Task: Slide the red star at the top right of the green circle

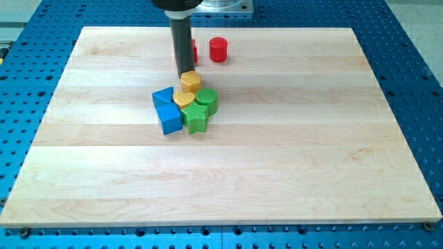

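My tip [187,72] touching the yellow hexagonal block [191,81] near the wooden board's [311,166] top edge, no jaws to report, red block [193,50] half hidden behind rod, shape unclear, green cylinder [207,101] just below.

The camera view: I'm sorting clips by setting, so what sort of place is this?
Probably a robotics lab bench: a pale wooden board lies on a blue perforated metal table, small coloured blocks like the green circle sit on it, and my tip comes down just above the cluster.

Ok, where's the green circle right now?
The green circle sits just left of the board's centre, on the right edge of the cluster, touching the yellow blocks on its left and the green star below. My tip is up-left of it.
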`<control>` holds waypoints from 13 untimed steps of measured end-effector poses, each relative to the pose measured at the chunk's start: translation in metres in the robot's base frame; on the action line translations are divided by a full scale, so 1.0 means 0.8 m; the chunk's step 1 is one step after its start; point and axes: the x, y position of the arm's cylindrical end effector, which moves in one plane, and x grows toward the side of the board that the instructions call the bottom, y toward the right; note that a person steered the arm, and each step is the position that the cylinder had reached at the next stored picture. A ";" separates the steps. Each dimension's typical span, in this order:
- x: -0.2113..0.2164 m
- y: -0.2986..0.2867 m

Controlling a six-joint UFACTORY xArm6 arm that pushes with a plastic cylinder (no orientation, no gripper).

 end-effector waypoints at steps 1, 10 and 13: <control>0.003 0.007; -0.022 0.007; 0.004 -0.089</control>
